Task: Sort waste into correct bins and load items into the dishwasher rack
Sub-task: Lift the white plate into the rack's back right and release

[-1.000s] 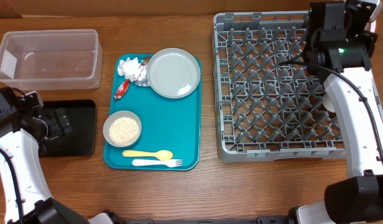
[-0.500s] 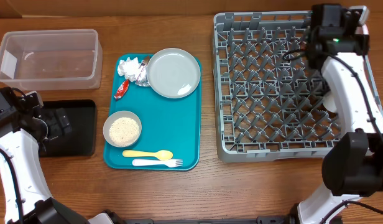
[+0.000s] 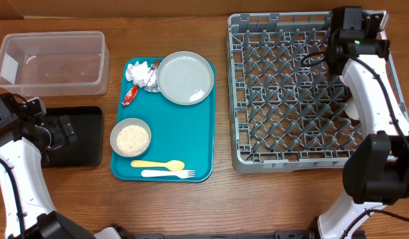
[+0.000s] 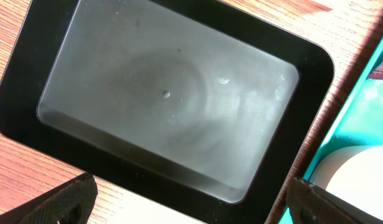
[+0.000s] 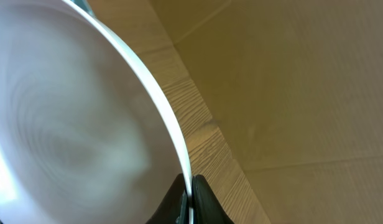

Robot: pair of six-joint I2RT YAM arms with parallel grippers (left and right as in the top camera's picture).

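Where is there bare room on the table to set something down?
Bare wood runs between the teal tray and the rack, and along the table's near edge. The tray's far left corner is crowded: napkin, foil wrapper and red packet bunched beside the grey plate.

The left arm [image 3: 18, 166] is bending in from the near left side, and the left gripper [image 4: 191, 202] is pointing down with its fingers spread wide apart. The right arm [image 3: 377, 99] is staying stretched far forward, and the right gripper [image 5: 189, 200] is pinching the thin rim of a plate [image 5: 73, 124].
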